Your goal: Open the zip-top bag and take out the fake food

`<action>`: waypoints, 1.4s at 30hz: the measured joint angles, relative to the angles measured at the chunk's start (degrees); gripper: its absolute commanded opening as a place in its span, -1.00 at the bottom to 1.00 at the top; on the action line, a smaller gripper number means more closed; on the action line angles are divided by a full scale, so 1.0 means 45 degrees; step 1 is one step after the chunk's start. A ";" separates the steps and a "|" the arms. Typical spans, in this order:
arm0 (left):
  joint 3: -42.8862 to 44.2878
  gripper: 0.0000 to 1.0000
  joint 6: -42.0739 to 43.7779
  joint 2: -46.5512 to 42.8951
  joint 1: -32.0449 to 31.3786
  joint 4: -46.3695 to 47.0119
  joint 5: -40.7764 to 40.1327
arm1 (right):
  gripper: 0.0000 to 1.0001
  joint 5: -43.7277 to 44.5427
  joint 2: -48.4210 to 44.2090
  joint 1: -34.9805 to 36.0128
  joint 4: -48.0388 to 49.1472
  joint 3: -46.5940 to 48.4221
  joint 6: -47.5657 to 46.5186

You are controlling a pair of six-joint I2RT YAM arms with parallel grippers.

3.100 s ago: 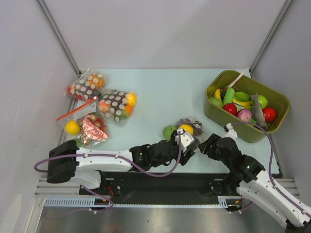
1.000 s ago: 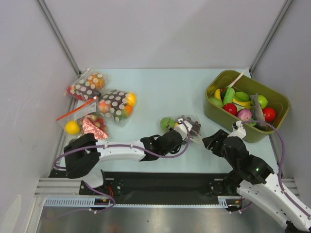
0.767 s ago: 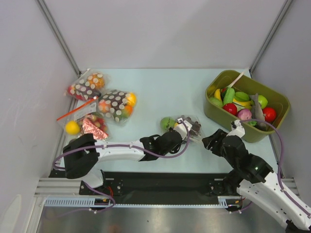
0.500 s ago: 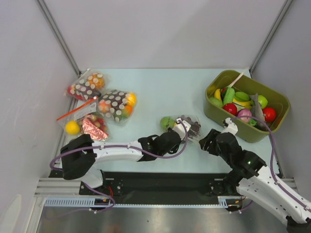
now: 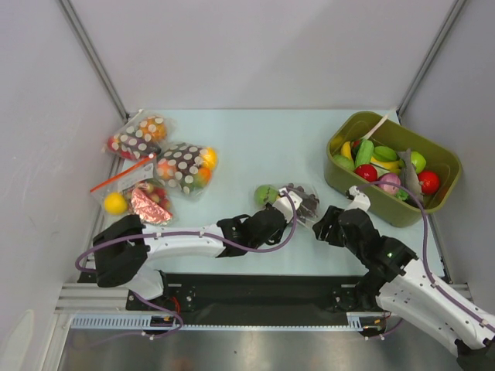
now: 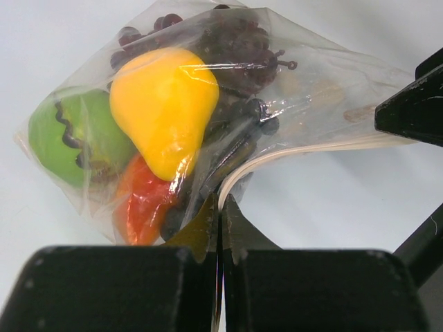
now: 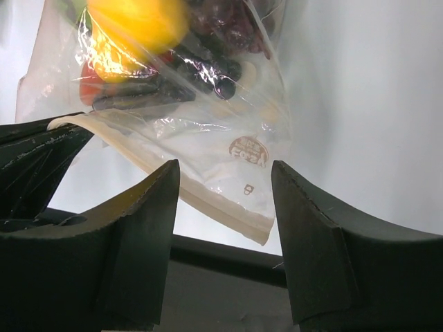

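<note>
One zip-top bag [image 6: 304, 104] — clear, crinkled; fake food [image 6: 163, 104] inside

Unreadable logo [image 7: 247, 148] on zip-top bag [image 7: 201, 131]

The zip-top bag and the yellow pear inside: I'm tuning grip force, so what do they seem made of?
Zip-top bag: thin clear plastic film, glossy; it crinkles and shows glare. Yellow pear: probably smooth moulded plastic, satin sheen; could be foam.

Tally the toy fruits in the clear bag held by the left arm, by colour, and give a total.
Green round fruit: 1
Yellow pear: 1
Orange-red piece: 1
Dark purple grape bunch: 1
Total in the zip-top bag: 4
</note>
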 measured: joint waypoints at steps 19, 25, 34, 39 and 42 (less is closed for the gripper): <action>-0.0005 -0.99 0.0126 -0.0005 0.0000 -0.0146 0.0000 | 0.21 -0.0039 -0.0403 0.0481 -0.0180 0.0136 -0.0287; -0.0005 -0.99 0.0214 -0.0005 0.0010 -0.0155 0.0000 | 0.21 0.0058 -0.0631 0.0758 -0.0427 0.0185 -0.0277; -0.0005 -0.99 0.0228 -0.0010 0.0024 -0.0155 0.0005 | 0.22 0.0486 -0.0729 0.0840 -0.0860 0.0233 -0.0267; -0.0063 -0.99 0.0228 -0.0083 0.0034 -0.0155 0.0049 | 0.23 0.0748 -0.0729 0.0840 -0.0884 0.0233 -0.0277; -0.0151 -0.99 0.0272 -0.0165 0.0039 -0.0136 0.0170 | 0.23 0.0899 -0.0695 0.0840 -0.0879 0.0233 -0.0282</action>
